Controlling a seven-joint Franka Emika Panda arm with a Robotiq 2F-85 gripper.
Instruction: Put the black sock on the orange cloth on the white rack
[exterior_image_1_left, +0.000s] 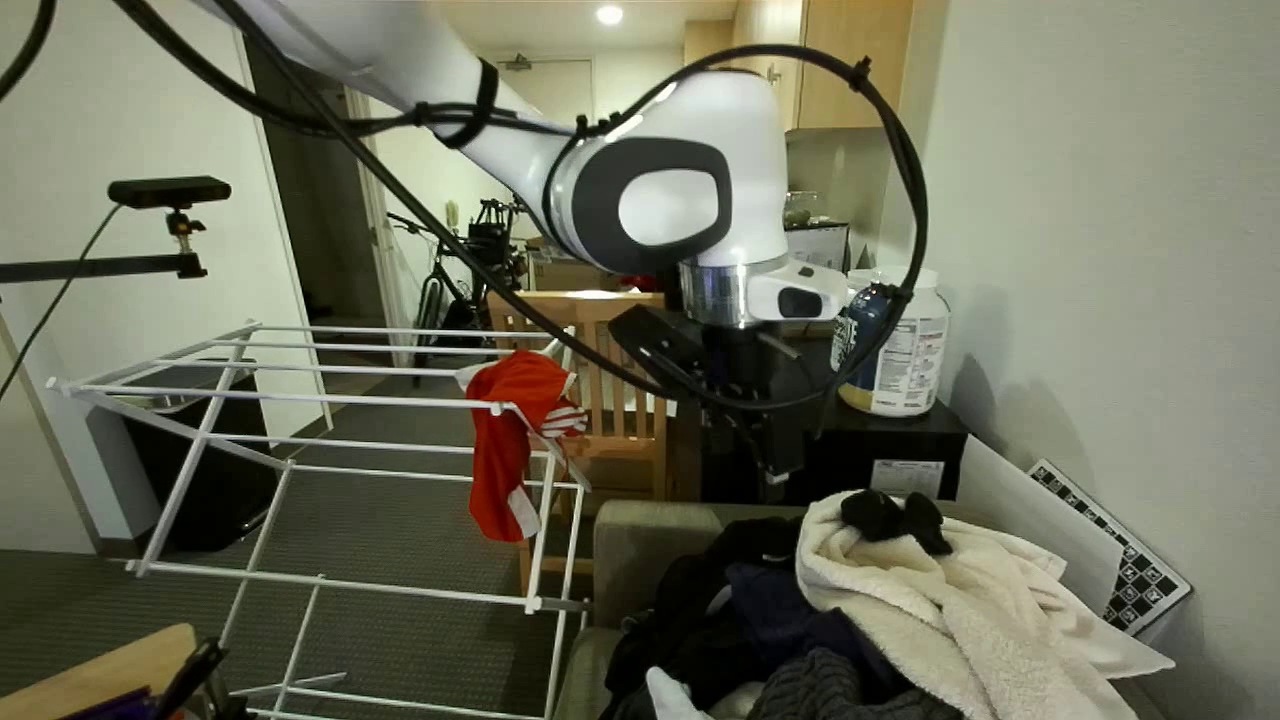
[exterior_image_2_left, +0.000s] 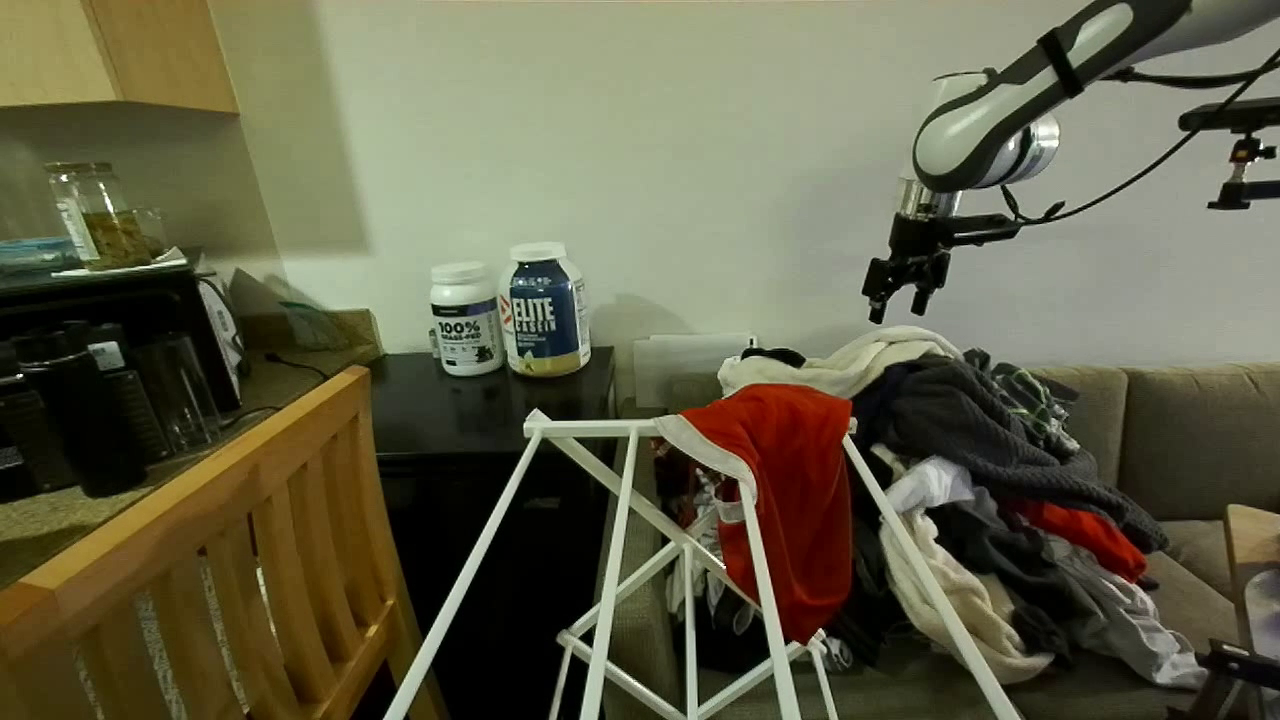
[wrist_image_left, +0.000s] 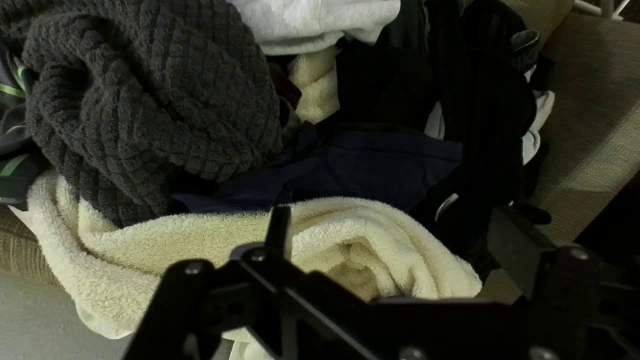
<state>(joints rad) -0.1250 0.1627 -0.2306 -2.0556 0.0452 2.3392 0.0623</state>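
Note:
The black sock lies bunched on top of the cream towel, and its dark edge shows there too; it does not appear in the wrist view. Draped over the end of the white rack is the orange cloth, hanging down on both sides of the bars. My gripper hovers above the laundry heap, pointing down, apart from the sock. In the wrist view the gripper is open, its fingers wide apart with nothing held; cream towel lies below the gap.
A heap of dark clothes and the cream towel covers the sofa end. A wooden chair stands near the rack. Two tubs, one a blue-labelled tub, stand on a black cabinet. Cables loop around the arm.

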